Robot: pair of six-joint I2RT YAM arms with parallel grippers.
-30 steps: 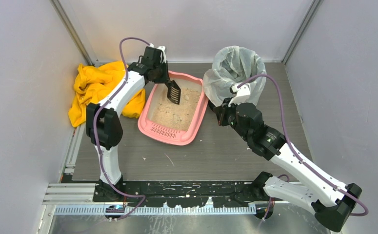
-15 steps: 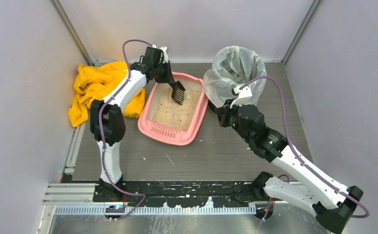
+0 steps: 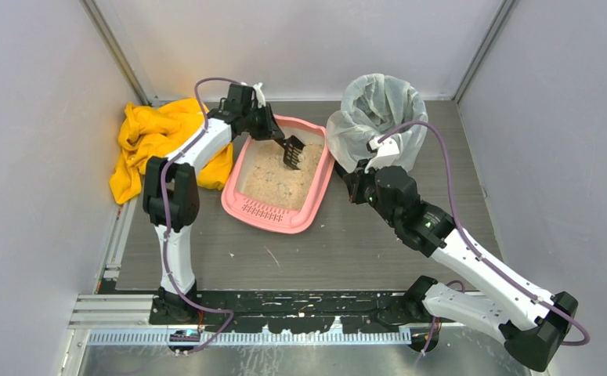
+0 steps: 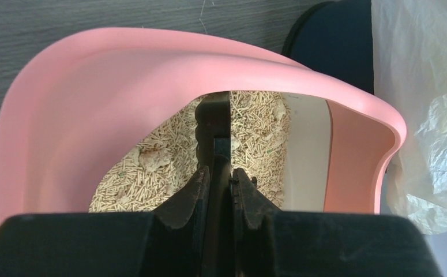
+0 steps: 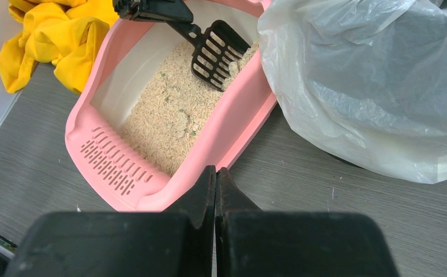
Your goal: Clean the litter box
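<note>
Shifting slightly, the left gripper (image 3: 271, 128) had kept its black scoop (image 3: 293, 151) near the litter box (image 3: 272, 216) corner nearest the lined bin (image 3: 381, 110).

Left jaws were clenched on the scoop handle, slotted blade tilted over the litter (image 5: 169, 115); the right gripper (image 5: 215, 176) hovered just in front of the bin, pinched together on nothing. That pink box sat flat just left of the bin, rim apparently against the liner. It looked a stiff, light shell, but loose granules would slide and spill if tipped, so grip the rolled long-side rim or slotted lip, level.
</note>
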